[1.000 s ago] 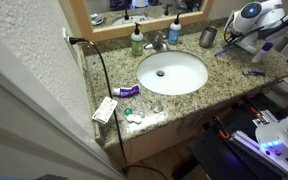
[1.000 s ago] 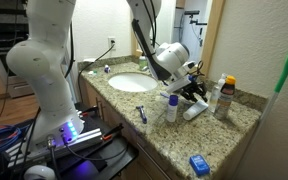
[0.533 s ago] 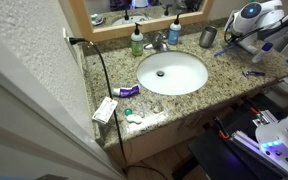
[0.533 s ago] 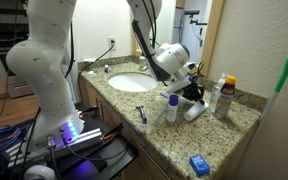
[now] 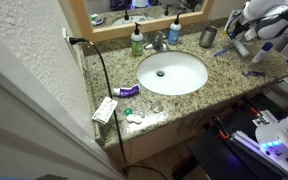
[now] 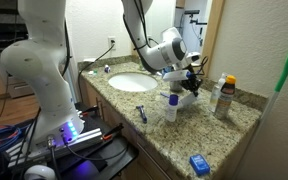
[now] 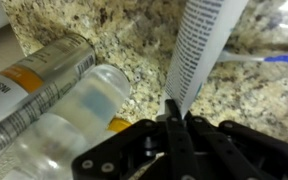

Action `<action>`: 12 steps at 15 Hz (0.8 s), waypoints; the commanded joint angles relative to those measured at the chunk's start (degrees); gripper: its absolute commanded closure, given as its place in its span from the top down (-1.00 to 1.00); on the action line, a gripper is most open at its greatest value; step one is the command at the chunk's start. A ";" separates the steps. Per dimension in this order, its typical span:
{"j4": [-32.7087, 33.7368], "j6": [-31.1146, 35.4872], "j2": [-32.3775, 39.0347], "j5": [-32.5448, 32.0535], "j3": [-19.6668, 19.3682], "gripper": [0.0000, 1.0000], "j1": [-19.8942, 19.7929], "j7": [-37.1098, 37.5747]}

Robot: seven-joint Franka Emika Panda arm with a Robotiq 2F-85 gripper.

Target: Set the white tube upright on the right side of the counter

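Note:
In the wrist view the white tube (image 7: 205, 42), printed with fine dark text, hangs off the speckled counter (image 7: 134, 35). My gripper (image 7: 176, 108) is shut on its flat crimped end. In both exterior views the gripper (image 5: 245, 35) (image 6: 190, 80) hovers above the counter's (image 5: 224, 78) end away from the wall outlet, beyond the sink. The tube (image 5: 240, 47) dangles below it as a small pale shape. Whether the cap end touches the granite I cannot tell.
A spray can (image 7: 39, 75) and a clear bottle (image 7: 84, 110) stand close beside the tube. A blue toothbrush (image 7: 274, 58) lies just past it. The sink (image 5: 172, 72), faucet (image 5: 159, 42), two soap bottles (image 5: 137, 40), a cup (image 5: 208, 37) and a blue-capped bottle (image 6: 171, 106) share the counter.
The jaws have shut on the tube's flat end. The arm has risen, and the tube that lay on the counter now hangs from the gripper.

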 commanded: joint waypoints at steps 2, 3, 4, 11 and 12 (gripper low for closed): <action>-7.31 9.19 -10.46 17.85 -3.85 -0.98 4.70 -15.01; -8.19 11.65 -12.44 20.73 -4.81 -0.98 6.02 -18.34; -8.55 13.93 -14.34 23.51 -6.03 -0.98 7.59 -20.66; -5.41 19.29 -17.65 39.39 -8.96 -0.93 11.33 -20.77; -5.42 19.74 -17.92 41.68 -9.62 -0.93 11.98 -20.87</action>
